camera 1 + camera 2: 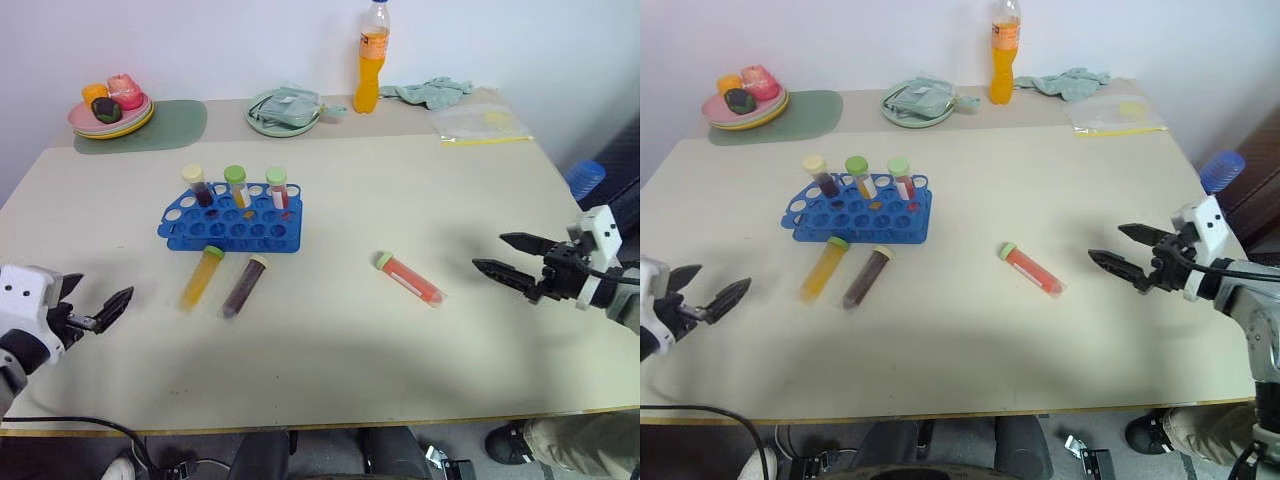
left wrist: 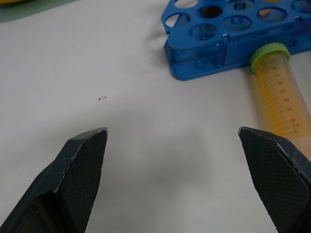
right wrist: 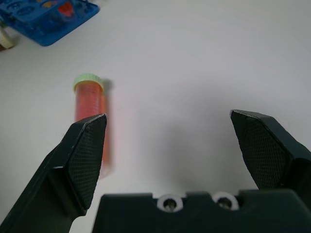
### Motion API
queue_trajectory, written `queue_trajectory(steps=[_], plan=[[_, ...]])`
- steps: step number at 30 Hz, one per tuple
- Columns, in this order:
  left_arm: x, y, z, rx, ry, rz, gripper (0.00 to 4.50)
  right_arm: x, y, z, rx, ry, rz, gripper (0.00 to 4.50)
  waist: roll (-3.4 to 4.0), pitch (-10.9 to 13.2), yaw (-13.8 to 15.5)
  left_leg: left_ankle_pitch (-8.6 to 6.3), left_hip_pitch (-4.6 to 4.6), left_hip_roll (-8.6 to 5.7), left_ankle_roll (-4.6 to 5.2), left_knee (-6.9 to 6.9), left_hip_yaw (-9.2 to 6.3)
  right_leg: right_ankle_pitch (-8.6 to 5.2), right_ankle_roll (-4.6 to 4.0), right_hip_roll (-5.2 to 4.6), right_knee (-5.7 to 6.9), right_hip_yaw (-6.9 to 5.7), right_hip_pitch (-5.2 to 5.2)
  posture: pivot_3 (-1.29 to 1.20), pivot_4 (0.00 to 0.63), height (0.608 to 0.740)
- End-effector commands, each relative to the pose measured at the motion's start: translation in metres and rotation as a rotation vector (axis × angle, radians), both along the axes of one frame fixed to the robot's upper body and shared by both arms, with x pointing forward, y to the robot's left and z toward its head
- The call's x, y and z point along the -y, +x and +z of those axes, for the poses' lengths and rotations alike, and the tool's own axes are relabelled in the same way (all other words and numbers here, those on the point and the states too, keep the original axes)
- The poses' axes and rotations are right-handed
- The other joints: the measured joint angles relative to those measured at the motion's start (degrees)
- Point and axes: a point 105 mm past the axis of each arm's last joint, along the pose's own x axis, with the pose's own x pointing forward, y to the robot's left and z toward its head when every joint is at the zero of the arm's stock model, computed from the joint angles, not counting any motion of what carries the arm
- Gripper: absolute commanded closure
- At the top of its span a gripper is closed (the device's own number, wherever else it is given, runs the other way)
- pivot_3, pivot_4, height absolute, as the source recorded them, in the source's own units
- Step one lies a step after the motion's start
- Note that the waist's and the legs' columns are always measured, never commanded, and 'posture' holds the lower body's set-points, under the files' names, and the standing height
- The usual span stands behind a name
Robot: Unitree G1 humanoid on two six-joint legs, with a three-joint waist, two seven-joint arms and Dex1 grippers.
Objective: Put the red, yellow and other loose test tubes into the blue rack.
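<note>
Your right gripper hovers at the table's 3 o'clock edge with its two black fingers spread wide and nothing between them, aimed toward the middle of the table. Your left gripper waits near 8 o'clock, its jaws equally wide and empty. On the pale beige table, the low bright blue plastic rack with round holes sits toward 10 o'clock from centre and carries three upright capped tubes along its far row. Three loose tubes lie flat. You have the clear tube of yellow-orange liquid with a green cap just in front of the rack, at its 6 o'clock, its cap touching the rack's near wall in the left wrist view. Beside it lies the clear tube of dark purple liquid with a cream cap. You will find the clear tube of red liquid with a green cap well apart, between the rack and your right gripper.
</note>
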Motion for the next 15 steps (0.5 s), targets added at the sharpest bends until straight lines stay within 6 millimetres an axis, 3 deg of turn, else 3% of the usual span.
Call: queue_trajectory(steps=[1, 8, 12, 15], plan=[[-0.004, -0.005, 0.012, 0.048, 0.033, 0.039, 0.06, -0.003, 0.008, 0.009, 0.055, -0.011, 0.012, 0.0, 0.0, 0.0, 0.0, 0.0, 0.0, 0.0, 0.0, 0.0, 0.0, 0.0, 0.0, 0.0, 0.0, 0.0, 0.01, 0.0, 0.15, 0.74], [-0.001, -0.003, 0.018, 0.086, 0.004, 0.044, 0.06, -0.014, 0.016, 0.013, 0.09, -0.034, 0.021, 0.0, -0.01, 0.0, 0.2, 0.0, 0.0, 0.01, 0.0, 0.05, 0.0, 0.01, -0.01, 0.01, 0.02, -0.01, 0.03, 0.0, 0.15, 0.74], [0.025, 0.011, 0.029, 0.129, -0.022, -0.044, 0.06, -0.025, 0.018, 0.012, 0.09, -0.101, 0.02, 0.0, 0.0, 0.0, 0.2, -0.02, 0.0, 0.0, 0.03, 0.18, -0.02, 0.01, -0.01, 0.03, 0.05, -0.03, 0.09, 0.0, 0.15, 0.74], [0.055, 0.022, 0.035, 0.152, -0.078, -0.159, 0.06, -0.047, 0.016, 0.013, 0.082, -0.173, 0.052, 0.0, 0.02, 0.0, 0.1, -0.06, -0.01, 0.01, 0.08, 0.4, -0.03, 0.01, 0.01, 0.04, 0.1, -0.03, 0.18, 0.0, 0.15, 0.74]])
